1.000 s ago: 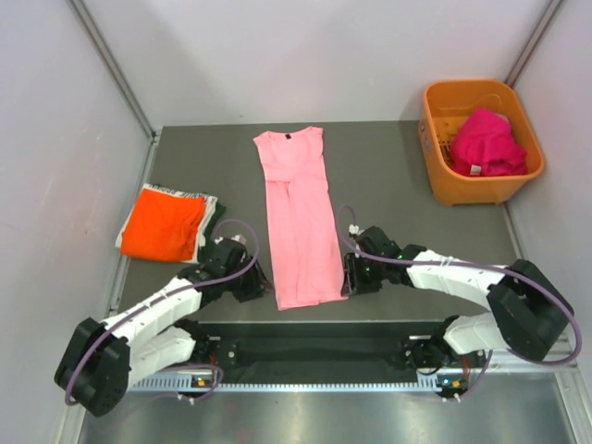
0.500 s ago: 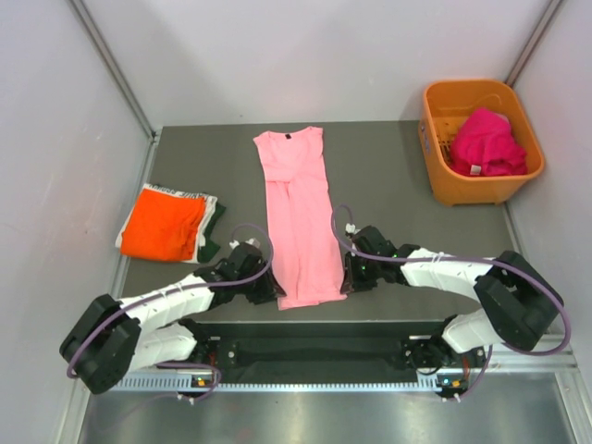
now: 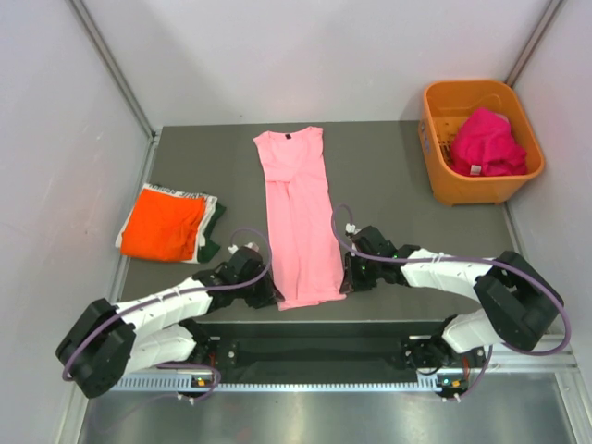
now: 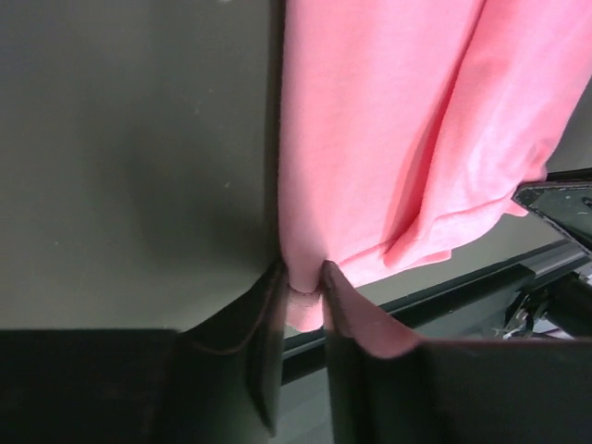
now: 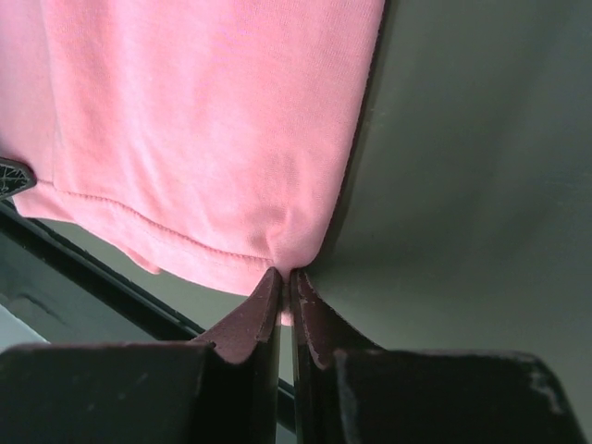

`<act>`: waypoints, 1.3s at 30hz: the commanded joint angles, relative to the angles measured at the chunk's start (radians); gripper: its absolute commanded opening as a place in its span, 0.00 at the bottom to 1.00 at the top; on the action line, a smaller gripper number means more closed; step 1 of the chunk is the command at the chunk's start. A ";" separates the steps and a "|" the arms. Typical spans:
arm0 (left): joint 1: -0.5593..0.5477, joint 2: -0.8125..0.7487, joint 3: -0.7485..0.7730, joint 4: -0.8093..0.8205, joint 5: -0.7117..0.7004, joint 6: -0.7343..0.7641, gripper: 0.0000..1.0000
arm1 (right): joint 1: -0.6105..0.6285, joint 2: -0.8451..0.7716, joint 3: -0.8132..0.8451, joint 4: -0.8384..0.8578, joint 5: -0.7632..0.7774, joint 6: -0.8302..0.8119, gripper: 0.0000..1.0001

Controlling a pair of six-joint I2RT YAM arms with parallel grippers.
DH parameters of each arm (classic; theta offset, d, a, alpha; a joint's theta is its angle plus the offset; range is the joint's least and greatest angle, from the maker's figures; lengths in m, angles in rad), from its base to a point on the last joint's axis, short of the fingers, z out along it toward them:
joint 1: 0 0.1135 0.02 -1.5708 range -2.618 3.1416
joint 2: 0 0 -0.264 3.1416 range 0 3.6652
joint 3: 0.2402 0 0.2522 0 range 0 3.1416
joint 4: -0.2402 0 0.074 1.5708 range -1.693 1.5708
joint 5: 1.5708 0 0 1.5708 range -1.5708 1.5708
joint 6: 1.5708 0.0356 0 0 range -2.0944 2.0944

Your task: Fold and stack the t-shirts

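Left fingers (image 4: 274,310) moved inward, now pinching the pink t-shirt (image 3: 298,217) at its hem corner.

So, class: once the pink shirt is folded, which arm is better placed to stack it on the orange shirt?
Probably left. The orange shirt lies on the left side, nearer the left tool, which pinches one near corner of the pink shirt. The right tool pinches the other corner, farther off.
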 commanded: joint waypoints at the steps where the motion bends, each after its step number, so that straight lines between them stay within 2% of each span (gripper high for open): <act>1: -0.009 -0.001 -0.017 0.001 0.000 -0.009 0.25 | 0.010 -0.019 -0.007 0.040 0.002 0.002 0.04; 2: -0.012 0.007 -0.019 0.030 0.010 -0.011 0.18 | 0.011 -0.019 -0.006 0.038 0.002 0.001 0.04; 3: -0.012 0.013 -0.019 0.047 0.031 -0.015 0.06 | 0.010 -0.021 -0.003 0.035 0.002 0.001 0.03; 4: -0.013 0.027 -0.020 0.061 0.037 -0.020 0.00 | 0.011 -0.022 -0.003 0.035 0.001 -0.001 0.02; 10: -0.010 0.031 0.024 0.052 0.047 -0.008 0.00 | 0.011 -0.064 0.026 -0.014 0.007 -0.011 0.00; 18: 0.007 0.059 0.147 0.021 0.008 0.037 0.00 | -0.033 -0.075 0.166 -0.095 0.033 -0.060 0.00; 22: 0.072 0.091 0.221 0.015 0.036 0.084 0.00 | -0.096 -0.016 0.264 -0.118 0.010 -0.105 0.00; 29: 0.322 0.185 0.334 0.025 0.151 0.181 0.00 | -0.179 0.129 0.520 -0.155 -0.007 -0.154 0.00; 34: 0.430 0.344 0.475 0.041 0.192 0.236 0.00 | -0.231 0.313 0.716 -0.219 0.012 -0.191 0.00; 39: 0.482 0.493 0.615 0.065 0.186 0.250 0.00 | -0.271 0.462 0.900 -0.268 0.045 -0.214 0.00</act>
